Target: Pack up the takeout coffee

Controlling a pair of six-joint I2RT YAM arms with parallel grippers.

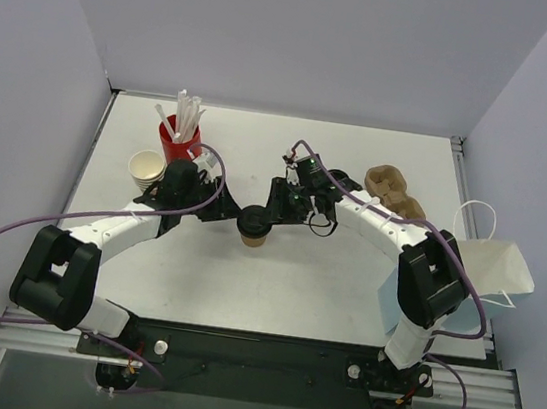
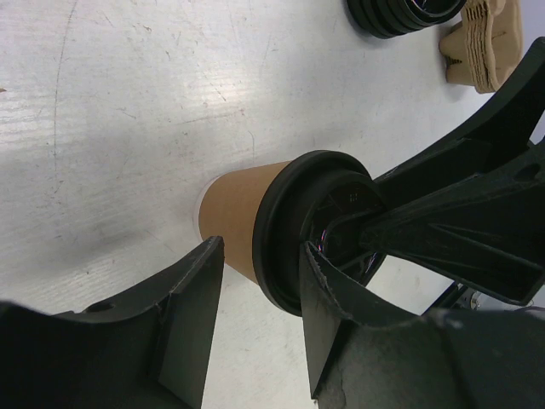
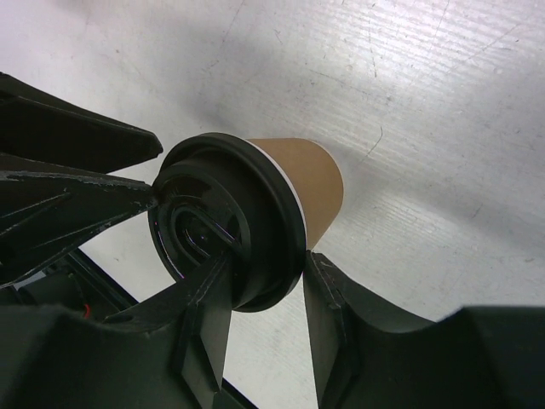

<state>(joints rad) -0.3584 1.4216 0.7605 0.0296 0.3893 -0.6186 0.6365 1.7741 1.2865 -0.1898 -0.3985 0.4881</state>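
The takeout coffee (image 1: 253,228), a tan-brown paper cup with a black lid, stands upright at the table's middle. It also shows in the left wrist view (image 2: 238,213) and the right wrist view (image 3: 306,175). My left gripper (image 1: 230,211) is open just left of the cup; its fingers (image 2: 183,315) stand apart, with the lid's edge at the gap (image 2: 260,290). My right gripper (image 1: 277,215) comes from the right and is closed on the lid's rim (image 3: 264,273), one finger on the lid's top, the other against the rim's outside.
A red cup with white straws (image 1: 179,137) and a stack of cream cups (image 1: 147,168) stand at the back left. A cardboard cup carrier (image 1: 396,190) lies at the back right, with loose black lids (image 2: 409,13) near it. A white paper bag (image 1: 492,269) sits at the right edge.
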